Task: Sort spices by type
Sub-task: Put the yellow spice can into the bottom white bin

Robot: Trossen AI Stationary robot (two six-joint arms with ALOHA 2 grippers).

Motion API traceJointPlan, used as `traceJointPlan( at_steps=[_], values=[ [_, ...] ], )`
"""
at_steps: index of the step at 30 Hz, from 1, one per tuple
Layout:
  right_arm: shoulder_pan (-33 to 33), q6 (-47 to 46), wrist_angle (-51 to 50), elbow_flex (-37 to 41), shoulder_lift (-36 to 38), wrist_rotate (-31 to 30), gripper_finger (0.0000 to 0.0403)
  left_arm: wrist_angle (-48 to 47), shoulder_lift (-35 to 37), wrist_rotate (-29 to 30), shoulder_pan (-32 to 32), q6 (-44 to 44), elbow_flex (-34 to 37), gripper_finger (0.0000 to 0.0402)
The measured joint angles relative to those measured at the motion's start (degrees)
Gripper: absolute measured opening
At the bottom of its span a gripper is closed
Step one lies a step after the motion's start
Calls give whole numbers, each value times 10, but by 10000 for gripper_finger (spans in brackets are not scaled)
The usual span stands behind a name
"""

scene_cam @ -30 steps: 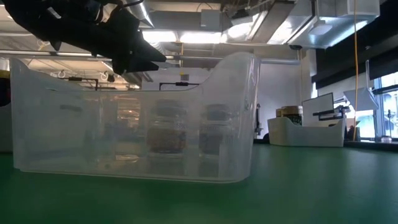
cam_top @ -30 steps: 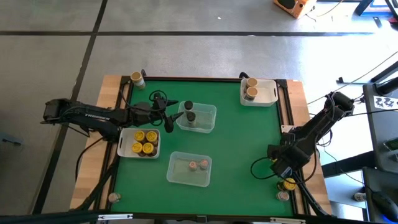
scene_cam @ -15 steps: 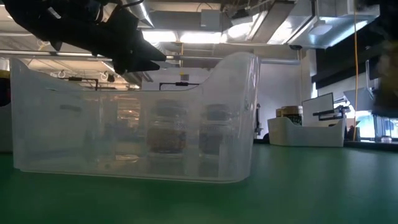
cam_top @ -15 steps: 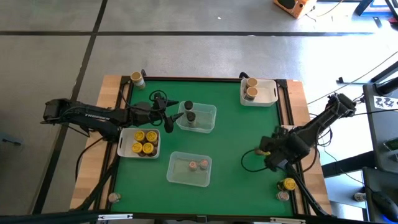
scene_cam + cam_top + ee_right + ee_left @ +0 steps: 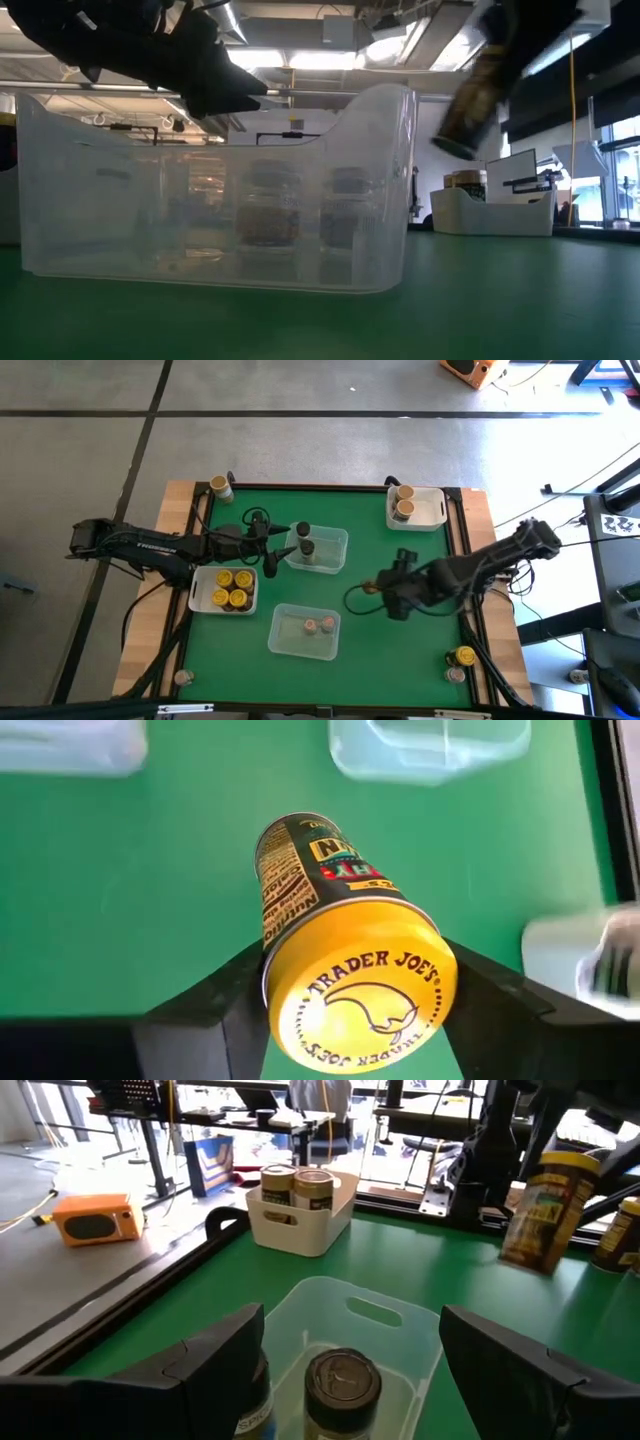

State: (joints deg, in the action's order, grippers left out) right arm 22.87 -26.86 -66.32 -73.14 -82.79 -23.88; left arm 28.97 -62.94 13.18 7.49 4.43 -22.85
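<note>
From above, the right claw hangs over the green table, right of centre, clamped on a yellow-lidded jar. The left claw hovers at the left edge of the far clear tub, fingers apart and empty; that tub holds two dark-lidded jars. The white tray on the left carries four yellow-lidded jars, so the carried jar probably belongs there. The near clear tub holds two pinkish-lidded jars, and the far right tray two tan-lidded jars. Still unsorted, judging by position: a tan-lidded jar on the far left rim, two jars on the near right rim, and one at the near left corner.

The low view shows the carried jar tilted in the air, right of the far tub.

The left wrist view shows open fingers flanking the far tub, the carried jar beyond.

The right wrist view shows dark fingers gripping the jar just under its lid.

The sorting looks well past halfway.
</note>
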Motion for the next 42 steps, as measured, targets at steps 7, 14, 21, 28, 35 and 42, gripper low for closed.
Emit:
traceJointPlan(
  at_steps=[7,14,21,28,35,42],
  values=[
    [-58,83,5,-101,-106,5,235,0,0,0,0,0,0,301],
    [-98,138,15,-195,-207,29,236,0,0,0,0,-1,0,301],
    [-118,193,77,-238,-279,62,236,1,0,0,0,-1,0,301],
    [-121,208,97,-239,-320,100,236,0,0,0,0,-1,0,301],
    [-121,213,93,-239,-335,106,237,0,0,0,0,-3,0,301],
    [-120,221,117,-238,-337,111,264,1,0,0,0,-4,0,301]
  ],
)
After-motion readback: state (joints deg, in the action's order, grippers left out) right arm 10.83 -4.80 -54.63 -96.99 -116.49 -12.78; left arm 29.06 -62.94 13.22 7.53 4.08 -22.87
